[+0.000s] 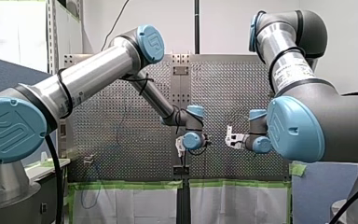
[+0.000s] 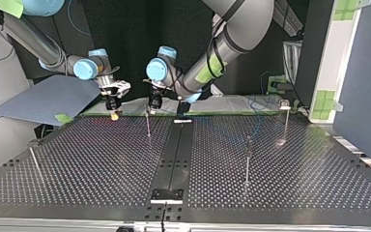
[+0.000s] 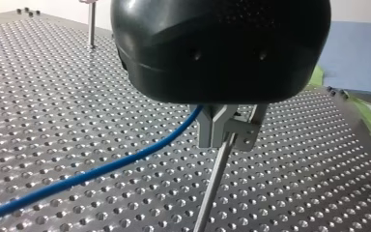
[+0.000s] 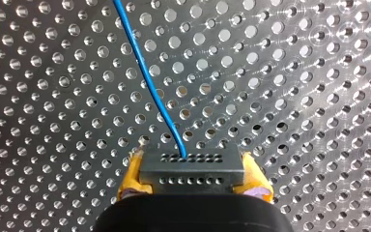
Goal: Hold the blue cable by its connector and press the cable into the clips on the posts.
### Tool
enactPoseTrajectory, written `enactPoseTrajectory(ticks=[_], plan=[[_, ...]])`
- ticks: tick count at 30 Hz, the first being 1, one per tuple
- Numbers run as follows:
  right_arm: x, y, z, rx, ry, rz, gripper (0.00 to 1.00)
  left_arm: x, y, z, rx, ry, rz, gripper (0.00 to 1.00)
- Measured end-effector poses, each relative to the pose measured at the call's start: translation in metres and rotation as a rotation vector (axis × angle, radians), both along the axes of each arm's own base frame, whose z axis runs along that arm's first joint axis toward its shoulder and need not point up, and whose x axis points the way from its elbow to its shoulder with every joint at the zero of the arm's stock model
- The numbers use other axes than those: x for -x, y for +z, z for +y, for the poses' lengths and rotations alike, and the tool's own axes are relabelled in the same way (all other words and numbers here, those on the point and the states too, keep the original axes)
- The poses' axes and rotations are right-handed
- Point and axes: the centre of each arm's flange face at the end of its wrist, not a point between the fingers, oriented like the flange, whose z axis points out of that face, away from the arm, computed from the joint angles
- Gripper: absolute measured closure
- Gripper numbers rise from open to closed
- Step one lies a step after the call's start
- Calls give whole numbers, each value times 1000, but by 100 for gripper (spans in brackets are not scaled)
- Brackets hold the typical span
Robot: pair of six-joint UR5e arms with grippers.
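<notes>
In the right wrist view my right gripper has its yellow pads shut on a dark block connector. The blue cable leaves the connector and runs ahead over the perforated plate. In the left wrist view the cable rises to my left gripper, whose grey metal fingers are shut on it under the black body, right at the top of a thin post. In the top view my right gripper hangs beside my left gripper, which is over that post.
More posts stand on the table: one right of the middle, one further back, one at the left edge. A black rail runs down the centre. A blue sheet lies at the back left.
</notes>
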Motion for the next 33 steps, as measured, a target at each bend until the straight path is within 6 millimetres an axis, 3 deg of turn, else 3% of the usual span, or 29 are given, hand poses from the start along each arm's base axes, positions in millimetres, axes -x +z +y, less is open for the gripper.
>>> enactPoseTrajectory(ticks=[17, 33], plan=[[0, 1, -2, 4, 0, -1, 100, -6, 6, -7, 98, -35, -28, 99], [-1, 0, -2, 3, 1, 0, 100, -18, 1, 2, 144, 4, -42, 99]])
